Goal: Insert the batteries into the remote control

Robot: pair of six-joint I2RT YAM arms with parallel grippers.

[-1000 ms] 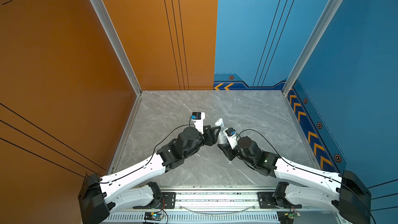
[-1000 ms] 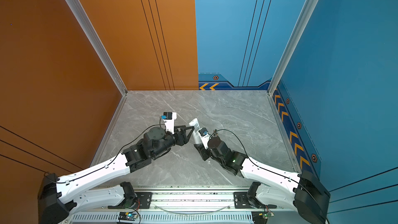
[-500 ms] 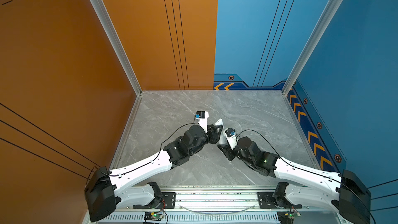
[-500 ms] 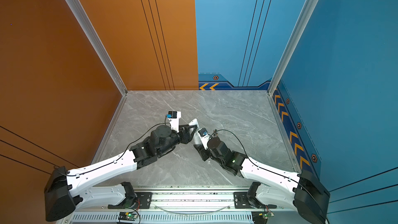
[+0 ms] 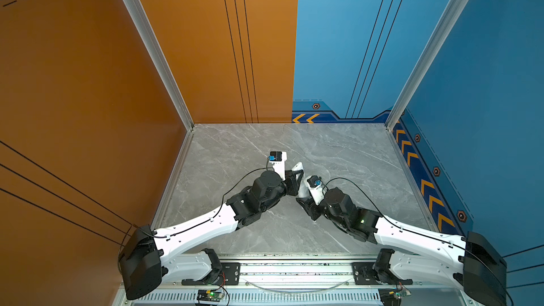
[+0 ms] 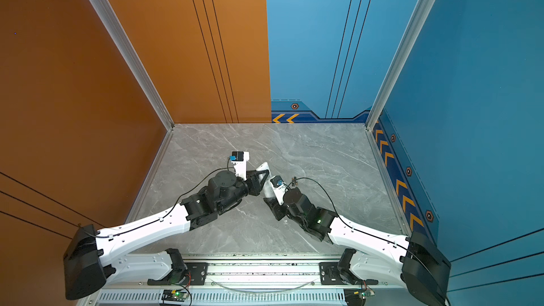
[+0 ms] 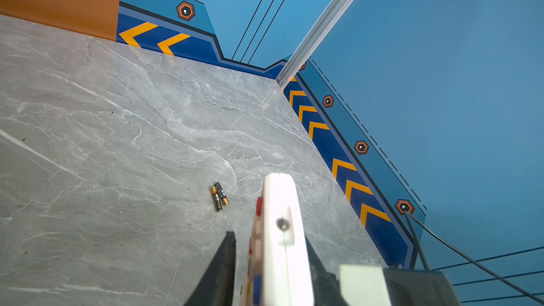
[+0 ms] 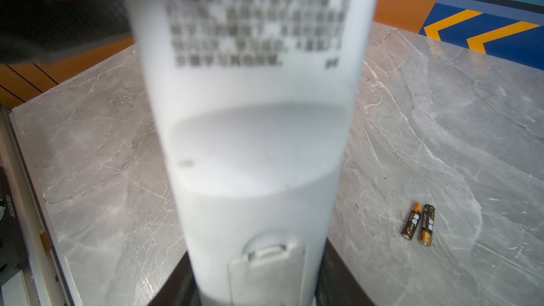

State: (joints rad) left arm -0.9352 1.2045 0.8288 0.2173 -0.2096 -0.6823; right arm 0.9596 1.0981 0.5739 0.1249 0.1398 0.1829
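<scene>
Swung inward, my left fingers (image 7: 223, 272) bracketed the tip of the raised remote control (image 7: 279, 245), clamped or not I couldn't tell, while my right fingers (image 8: 338, 284) pinched that stiff, light, slippery bar's edges near its battery door, with the batteries (image 6: 294, 181) paired on the surface (image 6: 338, 154) mid-frame in a top view.

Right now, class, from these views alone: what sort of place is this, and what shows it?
Probably a robot test cell, not a home: a left arm and right arm mounted on a metal rail, a marble-look tabletop boxed in by orange panels and blue panels with chevron markings.
</scene>
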